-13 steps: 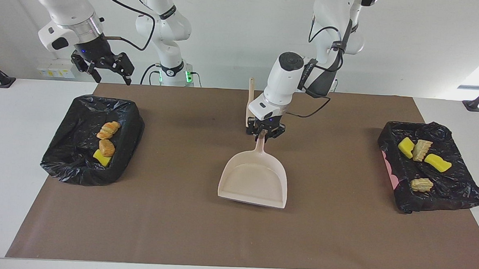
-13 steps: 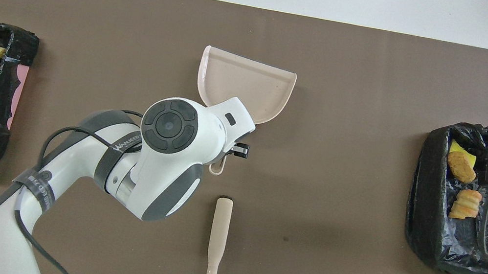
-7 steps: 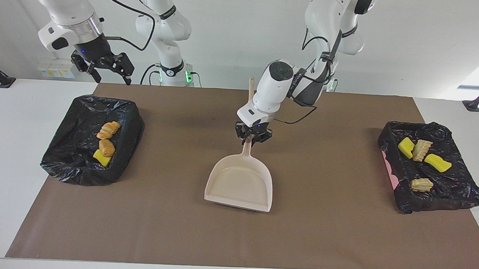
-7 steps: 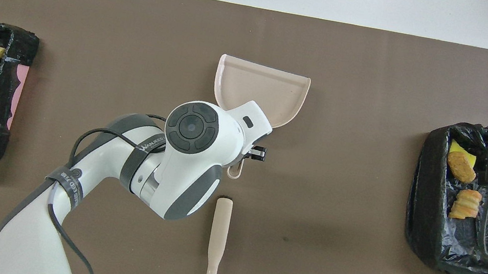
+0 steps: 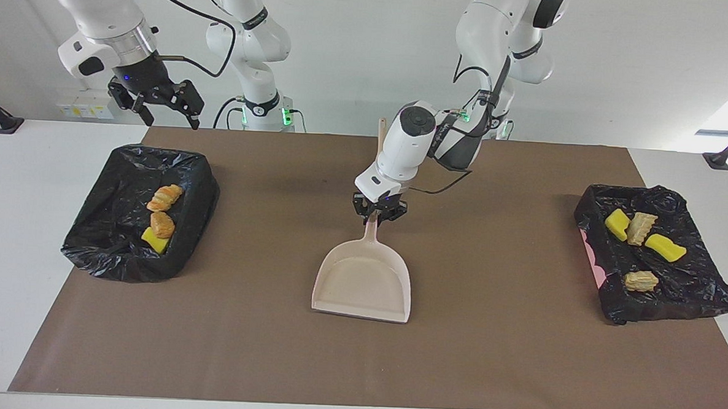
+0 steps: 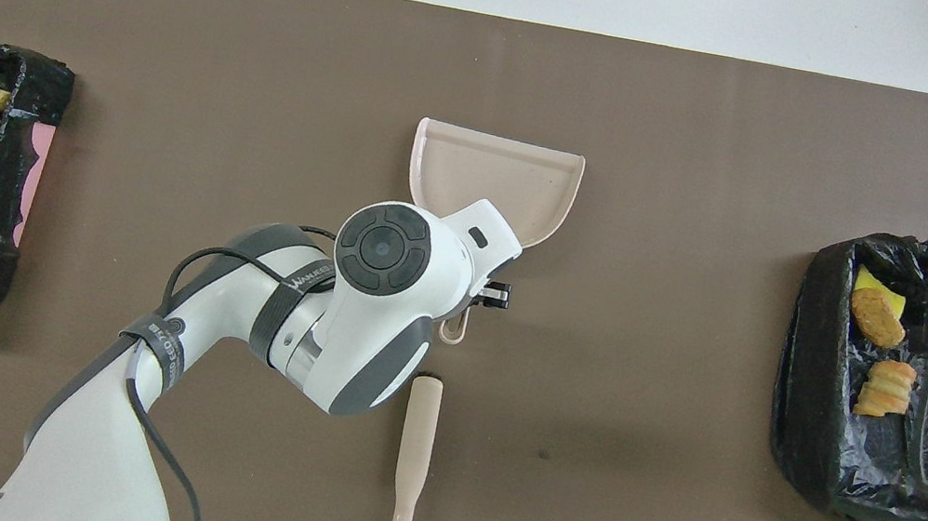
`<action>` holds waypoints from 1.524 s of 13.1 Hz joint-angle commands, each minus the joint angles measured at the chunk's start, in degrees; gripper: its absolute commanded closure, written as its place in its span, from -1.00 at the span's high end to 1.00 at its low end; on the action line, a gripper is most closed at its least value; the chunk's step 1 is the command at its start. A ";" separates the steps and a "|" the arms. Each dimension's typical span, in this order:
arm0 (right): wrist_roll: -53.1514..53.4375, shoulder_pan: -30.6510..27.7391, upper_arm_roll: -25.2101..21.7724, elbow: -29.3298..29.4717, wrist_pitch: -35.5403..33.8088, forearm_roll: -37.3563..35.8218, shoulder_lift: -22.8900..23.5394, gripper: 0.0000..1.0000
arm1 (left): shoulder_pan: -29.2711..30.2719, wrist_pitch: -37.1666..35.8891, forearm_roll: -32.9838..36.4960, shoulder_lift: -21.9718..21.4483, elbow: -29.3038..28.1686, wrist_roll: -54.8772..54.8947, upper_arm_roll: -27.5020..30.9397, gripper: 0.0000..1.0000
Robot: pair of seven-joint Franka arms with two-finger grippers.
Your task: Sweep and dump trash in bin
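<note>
Left gripper [image 5: 378, 215] clamped on dustpan [image 5: 362, 283] handle; right gripper [image 5: 159, 100] apparently open.

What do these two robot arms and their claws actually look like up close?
Both arms are glossy white rounded tubes with dark grey joint bands. The left gripper is small and black; black cables loop along its arm. The right gripper is black, splayed links under a silver collar, also cabled.

Mat [image 5: 505, 358] open between bins; dustpan [image 5: 364, 281] (mid-table), brush [image 6: 411, 469] obstruct.
</note>
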 commanded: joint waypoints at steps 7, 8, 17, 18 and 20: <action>0.48 -0.24 0.21 -0.20 -0.87 1.15 -0.64 1.00 | -0.36 -3.21 -1.01 -1.72 -0.29 -6.51 1.41 1.00; 0.48 -0.24 0.21 -0.20 -0.87 1.15 -0.55 1.00 | 0.78 -5.93 -1.01 -3.64 -0.29 -6.08 1.93 1.00; 0.48 -0.24 0.21 -0.20 -0.87 1.15 -0.55 1.00 | 14.92 -25.27 -0.22 -14.46 -0.90 7.25 1.94 1.00; 0.48 -0.24 0.21 -0.20 -0.87 1.15 -0.55 1.00 | 17.21 -26.77 -0.22 -16.30 -1.60 10.59 1.94 1.00; 0.48 -0.24 0.21 -0.20 -0.87 1.15 -0.55 1.00 | 21.08 -29.94 -0.22 -18.16 -2.05 15.52 1.94 1.00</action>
